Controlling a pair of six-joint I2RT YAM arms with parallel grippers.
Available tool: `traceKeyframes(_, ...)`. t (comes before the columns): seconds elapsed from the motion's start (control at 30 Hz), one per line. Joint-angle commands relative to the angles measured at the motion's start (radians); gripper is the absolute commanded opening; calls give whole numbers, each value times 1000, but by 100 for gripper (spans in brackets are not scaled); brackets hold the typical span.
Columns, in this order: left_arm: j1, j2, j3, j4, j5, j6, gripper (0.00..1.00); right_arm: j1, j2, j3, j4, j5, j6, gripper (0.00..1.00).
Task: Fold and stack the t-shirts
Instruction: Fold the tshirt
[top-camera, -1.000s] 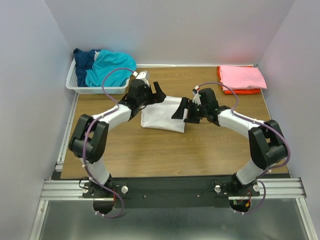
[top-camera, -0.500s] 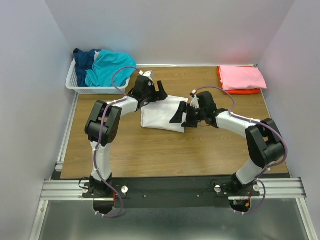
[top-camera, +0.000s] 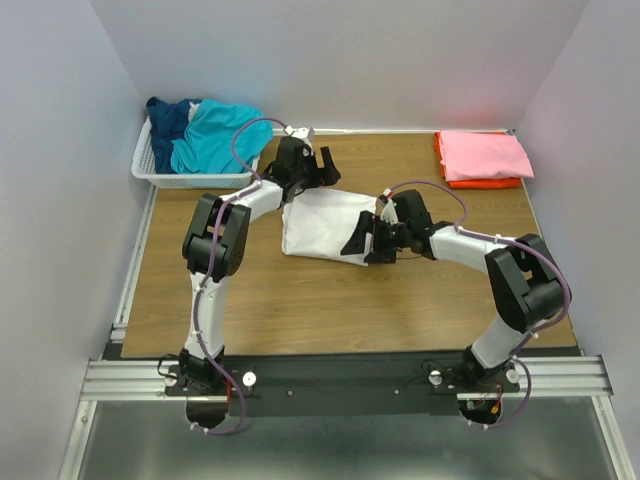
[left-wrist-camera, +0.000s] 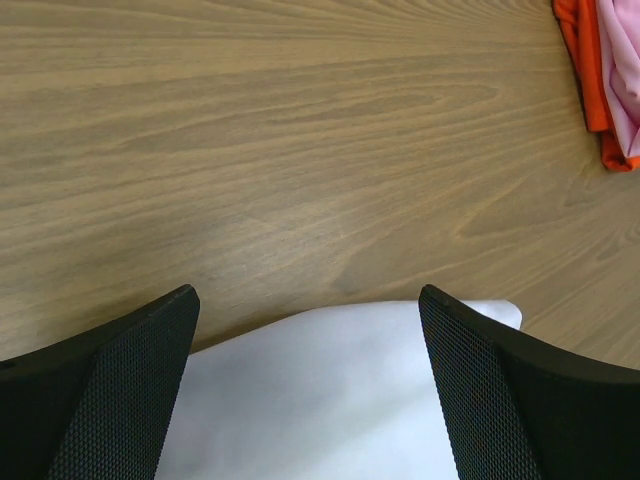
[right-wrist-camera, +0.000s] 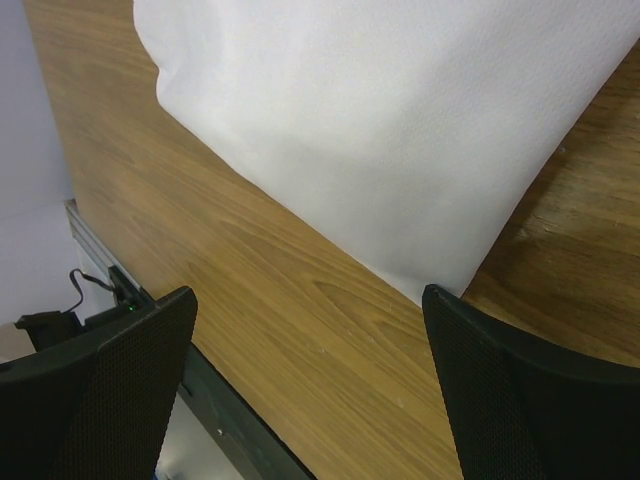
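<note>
The white shirt is lying folded on the tabletop between my two end effectors, its long side running across from one to the other, and the coming move is hanging on that. My left end effector is hovering at its far left corner. In the left wrist view the cloth's edge is showing just behind the fingertips, between the two fingers, with bare wood ahead. My right end effector is sitting at the opposite, near right corner. In its wrist view the shirt is filling the space ahead of the fingertips, and its corner is coming down to just beside one finger. Both end effectors are spread wide and are gripping nothing; whether either fingertip is brushing the cloth I cannot tell. The pink shirt is lying on the orange shirt well off to the right of my right end effector, past the white one's right edge. So I am judging the right arm to be the nearer one for carrying the fold over there, with the left arm steadying the far edge. If one more fold is needed first, I am expecting each end effector to have to drop onto its own corner and close there.
</note>
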Motion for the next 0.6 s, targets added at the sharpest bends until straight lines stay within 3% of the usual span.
traceKeyframes(0.0,9,-67,23,-45,-30,44,98,7,-49,-9,12,-7,-14,100)
traceKeyframes(0.23,9,-368,-285,23,-41,8,98,7,-110,4,9,-19,-22,100)
traceKeyframes(0.37,-1,-405,-435,67,39,-32,98,7,-129,1,9,-16,-31,100)
traceKeyframes(0.57,-18,-362,-456,72,47,-45,98,7,-133,-9,10,-6,-37,100)
